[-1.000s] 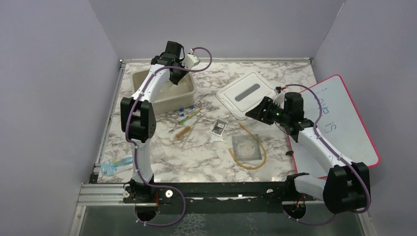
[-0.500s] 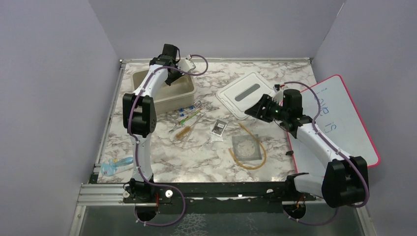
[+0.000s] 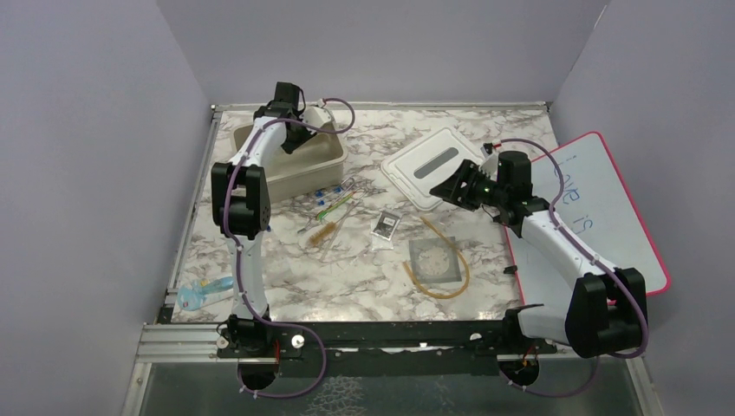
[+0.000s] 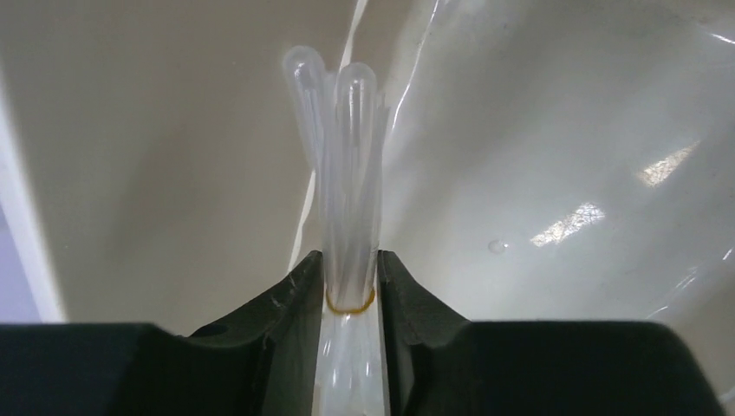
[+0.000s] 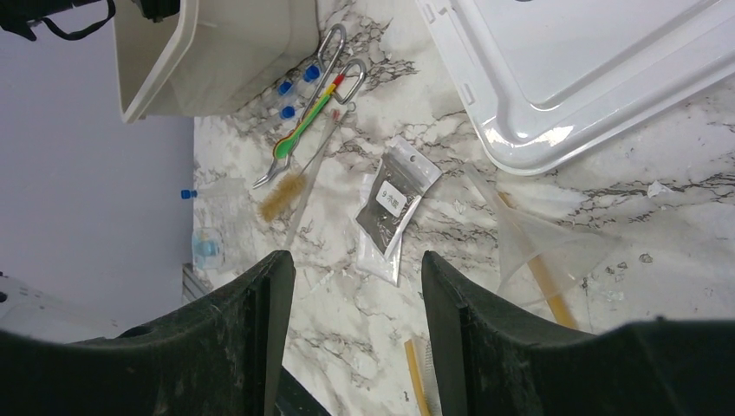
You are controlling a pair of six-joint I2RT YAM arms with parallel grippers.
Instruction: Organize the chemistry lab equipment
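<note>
My left gripper (image 4: 351, 264) reaches down into the beige bin (image 3: 325, 165), its jaws pressed on both sides of a bundle of clear tubes (image 4: 347, 147) bound by a yellow band. From above, the left gripper (image 3: 290, 139) is partly hidden by its wrist. Open and holding nothing, my right gripper (image 5: 357, 260) hovers over the marble. Below it lie the black-and-white packet (image 5: 394, 204), the green-handled tool (image 5: 299, 130), the brown brush (image 5: 279, 195), metal tongs (image 5: 334, 52) and blue pieces (image 5: 295, 82). The amber tubing (image 3: 459, 282) loops round the wire gauze (image 3: 432, 260).
The white lid (image 3: 433, 165) lies flat just beyond the right gripper (image 3: 451, 192). A red-bordered whiteboard (image 3: 607, 225) covers the table's right side. A clear funnel (image 5: 537, 247) lies over the tubing. A pale blue item (image 3: 198, 295) sits at the near left corner.
The left arm has swung left and lowered the tube bundle into the bin. The right gripper has shifted a little toward the lid, still open.
</note>
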